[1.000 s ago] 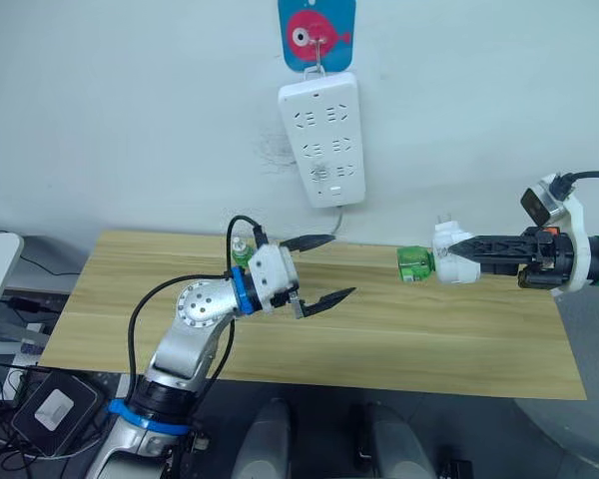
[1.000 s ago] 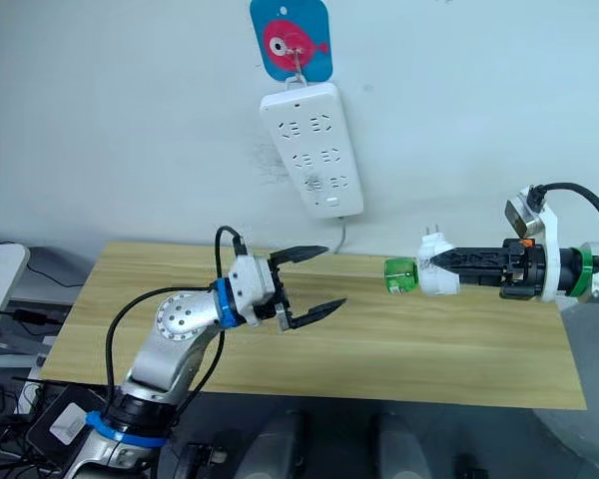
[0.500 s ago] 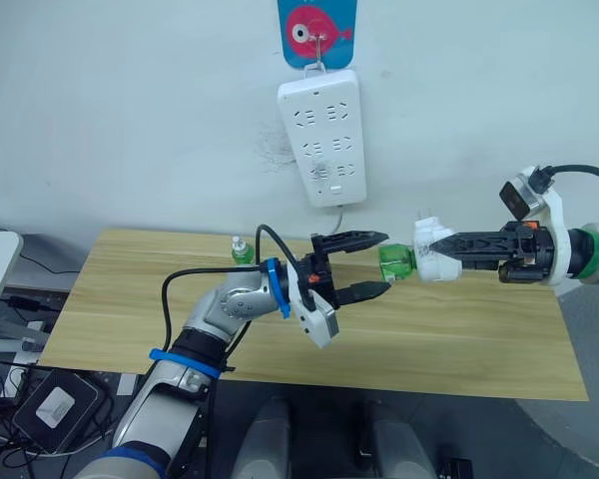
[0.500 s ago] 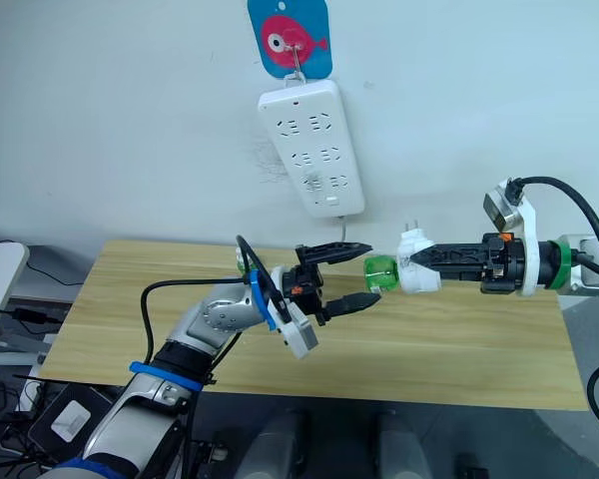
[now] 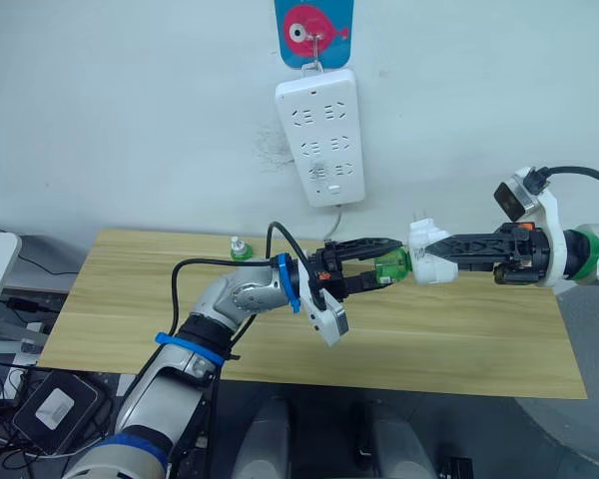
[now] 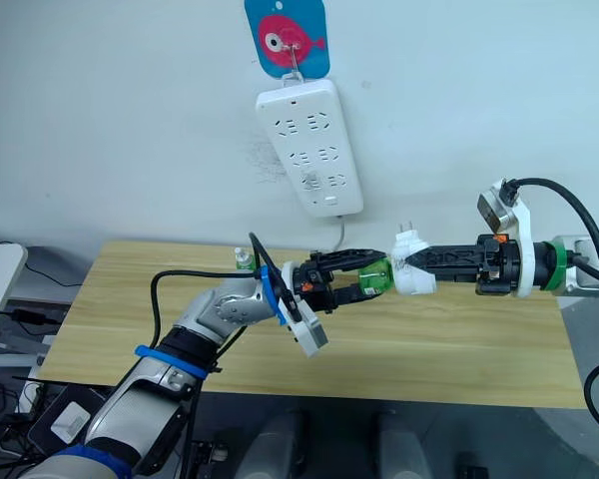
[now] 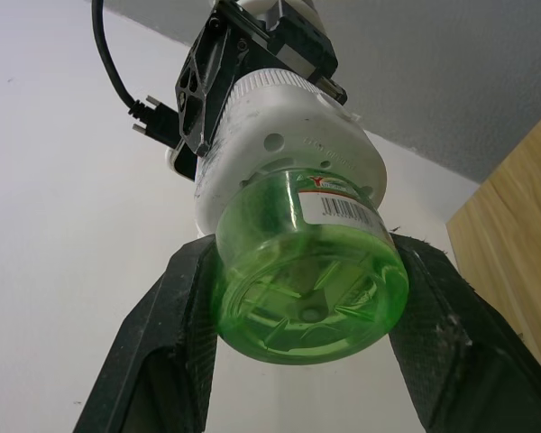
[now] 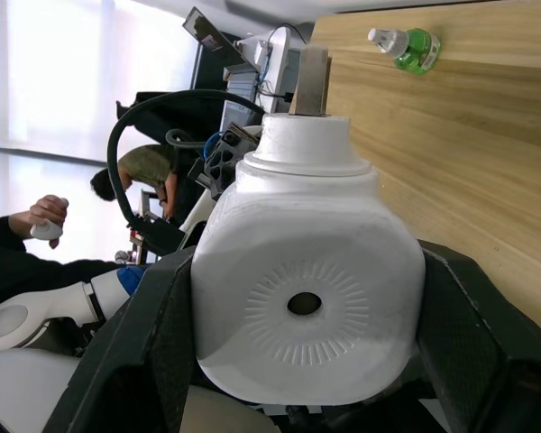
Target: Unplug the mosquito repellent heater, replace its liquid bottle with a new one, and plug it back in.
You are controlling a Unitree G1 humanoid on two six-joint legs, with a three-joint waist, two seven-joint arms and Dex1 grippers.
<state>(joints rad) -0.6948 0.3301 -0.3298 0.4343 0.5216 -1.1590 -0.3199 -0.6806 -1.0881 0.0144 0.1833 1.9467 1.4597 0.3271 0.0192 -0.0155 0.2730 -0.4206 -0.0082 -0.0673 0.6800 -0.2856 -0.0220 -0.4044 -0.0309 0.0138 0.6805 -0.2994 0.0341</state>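
Right gripper [image 5: 449, 246] pinches the mosquito repellent heater [image 5: 426, 258] across its white body, holding it in mid-air over the table [image 5: 479, 339], plug prongs up, bottle end toward my other arm. In the right wrist view the vented dome face sits squarely between both black fingers [image 8: 140, 343], so that hold looks solid.

Left gripper [image 5: 387, 263] has its fingers on either side of the green bottle [image 5: 390, 267] still seated in the heater. In the left wrist view both pads [image 7: 176, 316] hug the bottle's flanks, touching or nearly so; can't tell if they're actually squeezing yet.

Handling guess: heater is a light, stiff plastic shell and takes a firm pinch. Bottle is thin, clear, smooth, rounded plastic, so it's likely slippery and may flex if I over-squeeze. Best hold is low on the bottle's wide body, clear of the label edge and away from the neck, then twist about its axis while the right side stays rigid. Liquid inside, so keep it from tipping once it's free.

Replacement bottle [image 5: 240, 247] stands upright on the table's far edge, well apart from both grippers. Power strip [image 5: 319, 135] hangs on the wall above under a fish hook [image 5: 314, 30], sockets unoccupied.
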